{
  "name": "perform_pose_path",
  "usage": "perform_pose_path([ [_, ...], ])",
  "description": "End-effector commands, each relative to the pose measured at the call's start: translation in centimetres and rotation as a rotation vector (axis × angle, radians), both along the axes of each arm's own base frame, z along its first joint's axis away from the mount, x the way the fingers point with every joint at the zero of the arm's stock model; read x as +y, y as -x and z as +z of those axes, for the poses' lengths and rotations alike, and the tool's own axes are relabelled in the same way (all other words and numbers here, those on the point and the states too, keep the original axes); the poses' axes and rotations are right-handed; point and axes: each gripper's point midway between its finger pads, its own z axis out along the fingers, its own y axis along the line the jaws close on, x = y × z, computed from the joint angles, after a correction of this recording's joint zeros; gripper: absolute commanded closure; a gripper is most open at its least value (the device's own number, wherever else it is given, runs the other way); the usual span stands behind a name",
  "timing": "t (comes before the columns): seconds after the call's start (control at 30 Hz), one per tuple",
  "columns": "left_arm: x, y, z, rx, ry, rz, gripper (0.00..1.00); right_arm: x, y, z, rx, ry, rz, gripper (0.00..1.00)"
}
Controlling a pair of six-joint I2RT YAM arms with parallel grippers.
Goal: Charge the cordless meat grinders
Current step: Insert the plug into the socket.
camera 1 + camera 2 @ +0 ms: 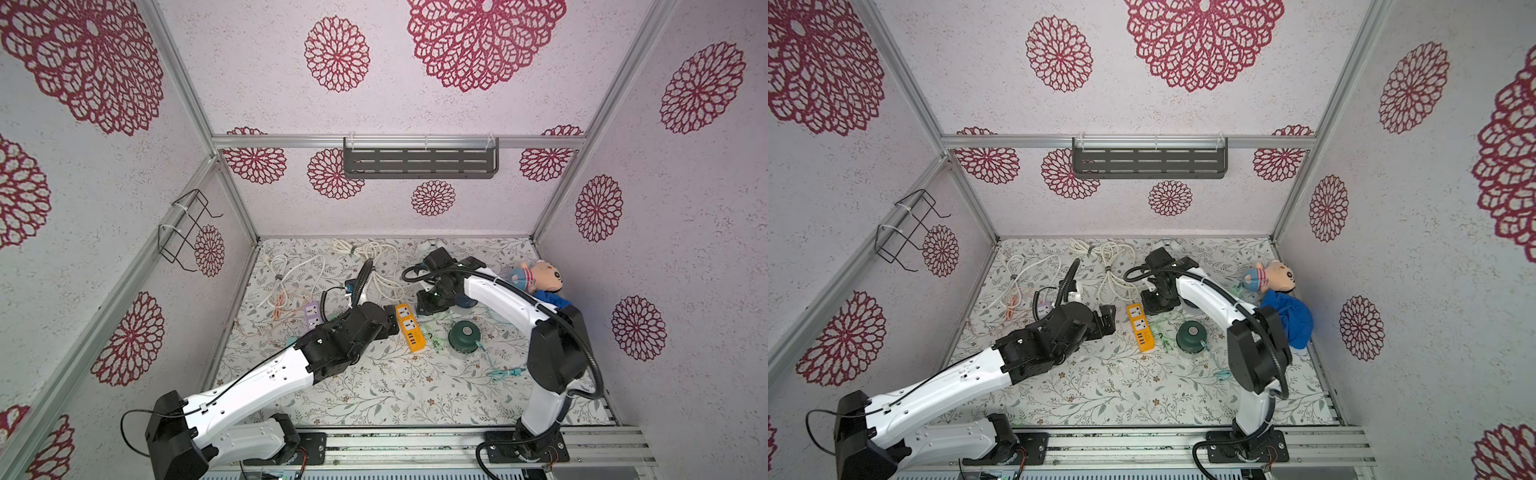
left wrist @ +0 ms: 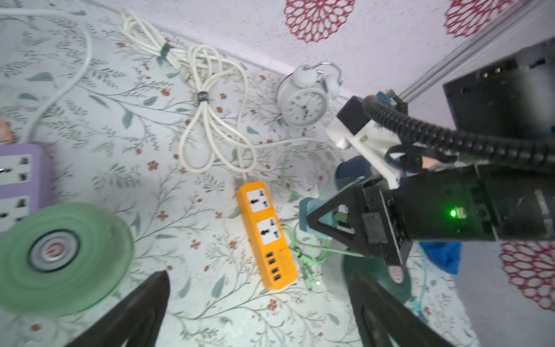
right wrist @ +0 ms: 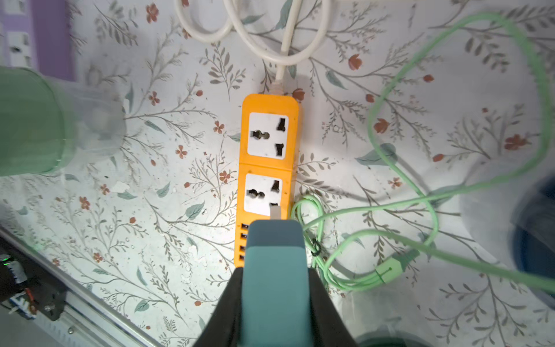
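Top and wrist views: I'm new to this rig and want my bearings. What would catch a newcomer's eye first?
The bright orange power strip mid-mat stands out first, with the dark green grinder just to its right. The right pincer grips a teal charger block, its tip pointed towards the strip. A plush doll lies by the right wall.

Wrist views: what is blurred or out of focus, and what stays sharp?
Left wrist view: the mint green grinder close to the lens is soft, the orange power strip and alarm clock crisp. Right wrist view: the strip and the teal charger block are sharp, the mint green grinder and navy grinder at the edges smeared.
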Motion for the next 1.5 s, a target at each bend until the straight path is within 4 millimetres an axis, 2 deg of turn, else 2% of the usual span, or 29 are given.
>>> perform_pose_path([
  [0.0,2.6,0.9,-2.6,0.040,-0.085,0.049,0.03,0.2,-0.1,-0.2,0.016,0.088,0.064,1.00],
  [0.13,3.1,1.4,-3.3,0.046,-0.059,0.054,0.03,0.6,-1.4,-1.7,0.037,0.149,0.074,1.00],
  [0.37,3.8,1.9,-3.9,0.044,-0.052,0.055,0.03,1.1,-3.1,-2.2,0.040,0.203,0.083,1.00],
  [0.67,3.9,2.1,-4.7,0.049,-0.037,0.050,0.03,1.2,-3.5,-2.9,0.069,0.237,0.099,1.00],
  [0.97,4.2,2.3,-5.2,0.051,-0.032,0.053,0.03,1.0,-2.7,-3.4,0.117,0.245,0.119,1.00],
  [1.17,4.2,2.2,-5.4,0.053,-0.031,0.052,0.03,1.7,-2.2,-3.8,0.128,0.235,0.127,1.00],
  [1.47,4.6,2.6,-5.9,0.061,-0.027,0.051,0.03,1.6,-3.9,-4.8,0.087,0.282,0.075,1.00],
])
